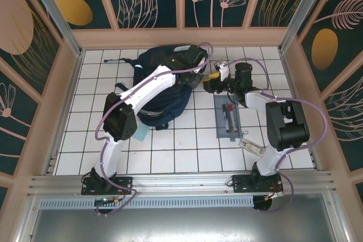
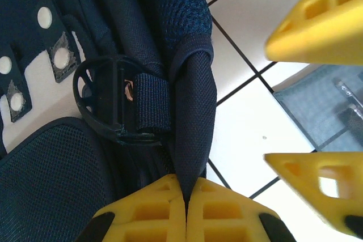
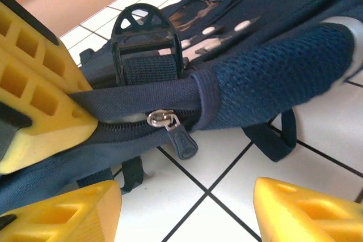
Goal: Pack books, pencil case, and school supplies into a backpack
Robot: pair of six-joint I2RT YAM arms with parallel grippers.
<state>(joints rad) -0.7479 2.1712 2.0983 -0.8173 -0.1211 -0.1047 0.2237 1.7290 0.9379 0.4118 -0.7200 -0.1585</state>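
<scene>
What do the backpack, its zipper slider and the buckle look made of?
Backpack: woven synthetic fabric, matte navy, with padded mesh; the weave and mesh holes show. Zipper slider: likely metal, given its silvery shine. Buckle: probably hard plastic; black, smooth, slightly glossy moulded ring.

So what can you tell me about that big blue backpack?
The backpack is navy fabric with mesh padding, white reflective patches, dark straps and a black plastic buckle. It lies flat on the white tiled table. Its zipper pull hangs free from a metal slider. The left gripper pinches a fabric strap by the zipper. The open right gripper hovers close, not touching.
</scene>
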